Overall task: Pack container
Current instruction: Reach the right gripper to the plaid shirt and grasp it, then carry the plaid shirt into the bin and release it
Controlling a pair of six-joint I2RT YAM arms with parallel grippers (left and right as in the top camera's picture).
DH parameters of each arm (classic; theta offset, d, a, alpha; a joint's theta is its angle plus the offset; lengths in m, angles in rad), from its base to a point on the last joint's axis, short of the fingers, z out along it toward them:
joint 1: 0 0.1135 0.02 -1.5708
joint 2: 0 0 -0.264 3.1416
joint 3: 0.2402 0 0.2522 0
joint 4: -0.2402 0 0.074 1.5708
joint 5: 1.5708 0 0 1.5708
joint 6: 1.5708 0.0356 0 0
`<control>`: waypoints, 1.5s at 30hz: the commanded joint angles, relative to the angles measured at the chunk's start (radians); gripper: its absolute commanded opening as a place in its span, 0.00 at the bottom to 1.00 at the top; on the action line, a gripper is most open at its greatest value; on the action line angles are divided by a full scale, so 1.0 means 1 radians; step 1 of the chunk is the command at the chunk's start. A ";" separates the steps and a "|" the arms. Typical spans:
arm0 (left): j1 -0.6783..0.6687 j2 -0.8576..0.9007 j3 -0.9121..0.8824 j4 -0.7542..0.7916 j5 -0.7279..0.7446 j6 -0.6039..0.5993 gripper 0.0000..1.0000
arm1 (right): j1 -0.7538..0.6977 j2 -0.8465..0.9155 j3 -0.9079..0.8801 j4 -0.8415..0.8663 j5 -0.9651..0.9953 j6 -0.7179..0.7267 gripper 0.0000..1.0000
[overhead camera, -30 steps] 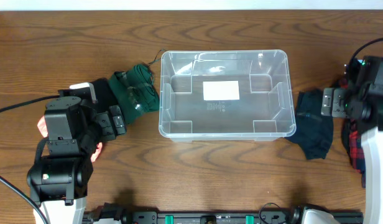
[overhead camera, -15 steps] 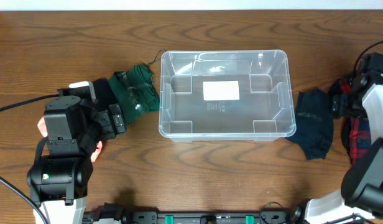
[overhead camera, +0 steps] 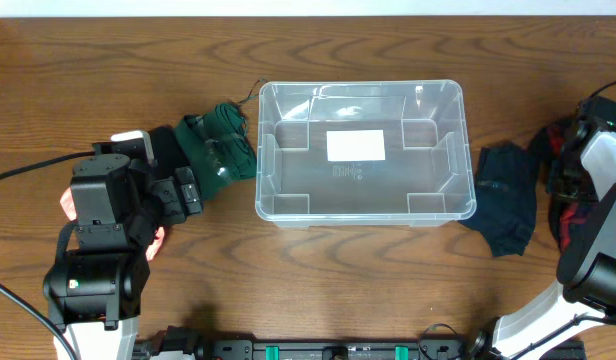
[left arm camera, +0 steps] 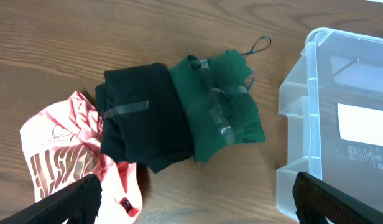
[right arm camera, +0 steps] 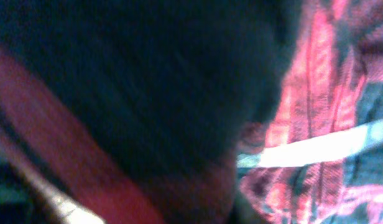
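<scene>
My right gripper (overhead camera: 568,172) | pressed into red plaid cloth (right arm camera: 328,93) right of the container (overhead camera: 360,86); can't tell how far it is closed | container empty on worktop (overhead camera: 108,60) | advice: pinch a thick fold, lift clear of rim | left gripper (overhead camera: 193,190) spread wide, holding nothing

Plaid cloth (right arm camera: 316,118) blurred, cropped; container (left arm camera: 297,106) cut off at right

Wood table (overhead camera: 88,60): 1 container (overhead camera: 365,87), green bundle (overhead camera: 223,145) L, navy cloth (overhead camera: 505,200) R.

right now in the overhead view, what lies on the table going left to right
black folded cloth → green folded cloth → container → dark blue cloth → red plaid cloth
</scene>
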 commanded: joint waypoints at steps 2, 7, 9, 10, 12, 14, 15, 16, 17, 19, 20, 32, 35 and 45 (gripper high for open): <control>-0.003 0.000 0.021 0.003 -0.001 -0.008 0.98 | -0.005 -0.018 0.020 -0.005 -0.027 0.033 0.01; -0.003 0.000 0.021 0.004 -0.001 -0.008 0.98 | 0.019 -0.124 0.078 -0.037 -0.167 0.009 0.01; -0.003 0.000 0.021 0.004 -0.001 -0.008 0.98 | 0.039 -0.197 0.122 -0.063 -0.264 -0.025 0.01; -0.003 0.000 0.021 0.003 -0.001 -0.008 0.98 | 0.050 -0.230 0.143 -0.077 -0.304 -0.037 0.01; -0.003 0.000 0.021 0.003 -0.001 -0.008 0.98 | 0.081 -0.304 0.187 -0.108 -0.359 -0.051 0.01; -0.003 0.000 0.021 0.003 -0.001 -0.008 0.98 | 0.121 -0.372 0.220 -0.127 -0.372 -0.055 0.01; -0.003 0.000 0.021 0.003 -0.001 -0.008 0.98 | 0.150 -0.411 0.236 -0.135 -0.373 -0.069 0.01; -0.003 0.000 0.021 0.003 -0.001 -0.008 0.98 | 0.177 -0.442 0.247 -0.137 -0.373 -0.085 0.01; -0.003 0.000 0.021 0.003 -0.001 -0.008 0.98 | 0.214 -0.477 0.258 -0.139 -0.373 -0.106 0.01; -0.003 0.000 0.021 0.003 -0.001 -0.008 0.98 | 0.293 -0.534 0.270 -0.135 -0.373 -0.140 0.01; -0.003 0.000 0.021 0.003 -0.001 -0.008 0.98 | 0.333 -0.556 0.273 -0.132 -0.373 -0.151 0.01; -0.003 0.000 0.021 -0.004 -0.001 -0.008 0.98 | 0.834 -0.539 0.272 -0.119 -0.372 -0.130 0.01; -0.003 0.000 0.021 -0.004 -0.001 -0.008 0.98 | 0.899 -0.465 0.269 -0.144 -0.373 -0.074 0.01; -0.003 0.000 0.021 -0.004 -0.001 -0.008 0.98 | 0.985 -0.180 0.252 -0.161 -0.373 -0.010 0.01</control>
